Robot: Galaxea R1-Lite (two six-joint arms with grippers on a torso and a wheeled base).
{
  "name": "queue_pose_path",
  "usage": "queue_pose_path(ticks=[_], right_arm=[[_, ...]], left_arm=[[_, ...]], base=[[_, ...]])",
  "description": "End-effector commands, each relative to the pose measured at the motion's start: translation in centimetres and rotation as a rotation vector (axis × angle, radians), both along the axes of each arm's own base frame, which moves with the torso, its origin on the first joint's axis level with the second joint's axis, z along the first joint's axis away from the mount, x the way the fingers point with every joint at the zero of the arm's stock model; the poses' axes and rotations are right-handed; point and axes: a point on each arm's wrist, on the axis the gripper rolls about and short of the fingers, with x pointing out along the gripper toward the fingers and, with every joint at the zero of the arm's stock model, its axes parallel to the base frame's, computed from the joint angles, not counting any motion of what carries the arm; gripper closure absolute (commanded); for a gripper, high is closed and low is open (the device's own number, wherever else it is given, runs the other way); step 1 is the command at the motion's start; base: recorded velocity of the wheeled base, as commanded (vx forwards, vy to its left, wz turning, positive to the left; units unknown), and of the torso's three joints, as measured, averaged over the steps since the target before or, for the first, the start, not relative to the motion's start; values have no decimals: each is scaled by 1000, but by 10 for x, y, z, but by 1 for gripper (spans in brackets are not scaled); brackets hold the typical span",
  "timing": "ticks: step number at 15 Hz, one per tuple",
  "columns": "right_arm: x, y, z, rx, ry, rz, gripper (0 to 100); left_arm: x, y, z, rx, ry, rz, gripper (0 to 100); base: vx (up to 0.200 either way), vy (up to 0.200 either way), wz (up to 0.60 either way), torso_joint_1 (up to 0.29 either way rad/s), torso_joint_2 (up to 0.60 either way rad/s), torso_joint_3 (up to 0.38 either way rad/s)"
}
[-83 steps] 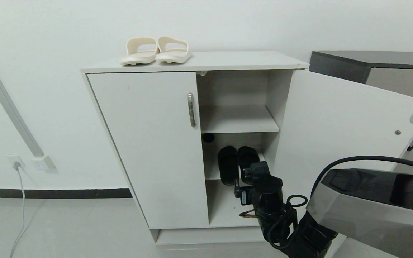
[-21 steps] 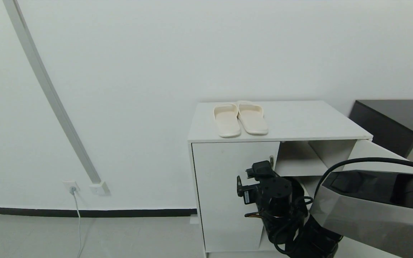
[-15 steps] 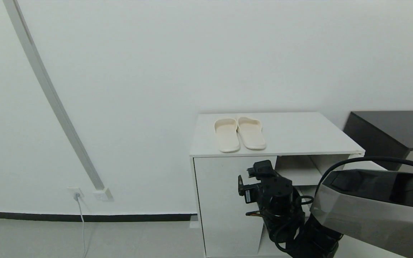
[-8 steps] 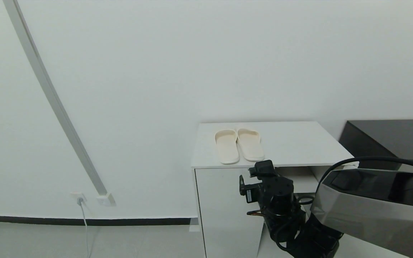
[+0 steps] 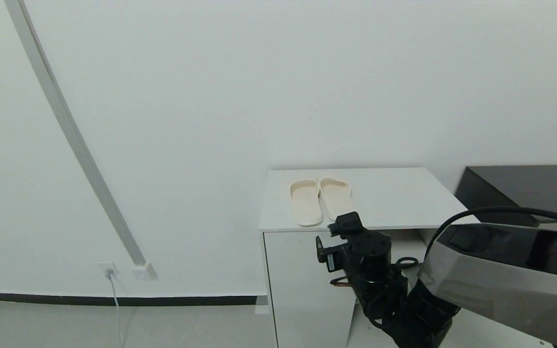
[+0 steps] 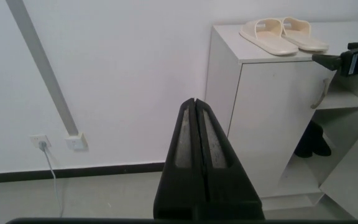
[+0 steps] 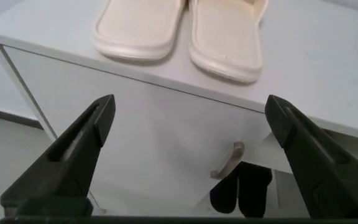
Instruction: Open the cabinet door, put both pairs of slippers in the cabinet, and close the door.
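Gripper on the right (image 7: 189,107) spread wide, empty, facing cream slippers (image 7: 166,28); left gripper (image 6: 195,107) pressed together.

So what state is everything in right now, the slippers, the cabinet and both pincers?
Cream slippers: side by side on top of the cabinet.
Black slippers: inside the cabinet.
Left door: shut.
Right compartment: open.
Left pincer: shut, empty.
Right pincer: open, empty.

Counting two cream slippers (image 5: 305,203) just ahead of the right gripper (image 7: 189,109); two black slippers (image 7: 250,186) below it; one cabinet (image 5: 394,198); one door handle (image 7: 227,163); two wall plates (image 5: 107,267) well off to its left.
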Motion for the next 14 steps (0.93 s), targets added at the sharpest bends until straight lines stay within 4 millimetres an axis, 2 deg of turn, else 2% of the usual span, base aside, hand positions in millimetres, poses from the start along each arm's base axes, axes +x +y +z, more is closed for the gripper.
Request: queue_pose_path(ticks=[1,5,7,11,14], right_arm=[[10,6,30,44,-10,-4,0],[24,21,93,121,99,-24,0],[28,24,108,144,153,-39,0],[28,24,104,159,225,-60,0],[28,23,98,152,235,-61,0]], left_arm=[[0,0,0,2,1,0,100],[0,0,0,2,1,0,100],[0,0,0,0,1,0,100],[0,0,0,3,1,0,100],[0,0,0,3,2,0,100]], base=[[0,0,0,0,0,0],[0,0,0,0,0,0],[0,0,0,0,0,0],[0,0,0,0,0,0],[200,0,0,-2,-4,4]])
